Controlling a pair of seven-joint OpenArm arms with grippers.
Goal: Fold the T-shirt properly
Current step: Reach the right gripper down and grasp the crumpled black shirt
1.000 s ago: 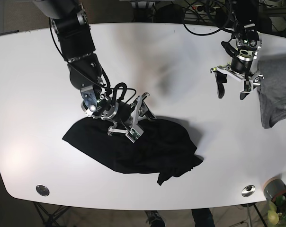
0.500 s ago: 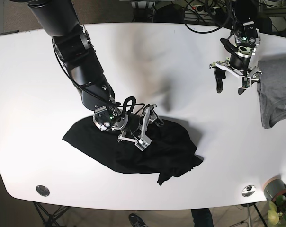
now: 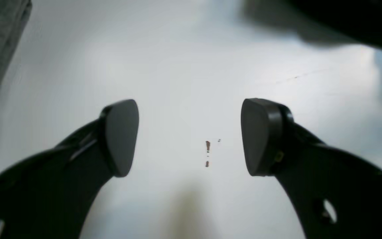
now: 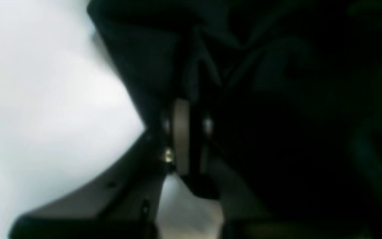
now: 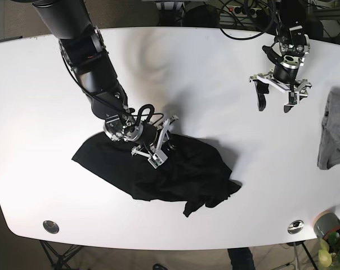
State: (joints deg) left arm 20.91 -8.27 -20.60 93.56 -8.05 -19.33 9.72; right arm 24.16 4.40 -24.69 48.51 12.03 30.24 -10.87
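right gripper (image 5: 160, 143): jaws pressed into the black T-shirt (image 5: 170, 171); whether they pinch cloth cannot be told from the dark, blurred wrist view.
left gripper (image 5: 278, 97): spread wide, empty, hovering over bare table (image 5: 204, 67) at about 2 o'clock.
T-shirt place: crumpled heap, 6 o'clock of centre.
risk: a grip through bunched layers could drag the whole heap rather than one edge.
hidden: sleeves and hem lost in folds; grey garment (image 5: 333, 135) cut by the 3 o'clock edge.

Right end effector (image 4: 191, 139) blurred against black T-shirt (image 4: 293, 99); closure unclear.
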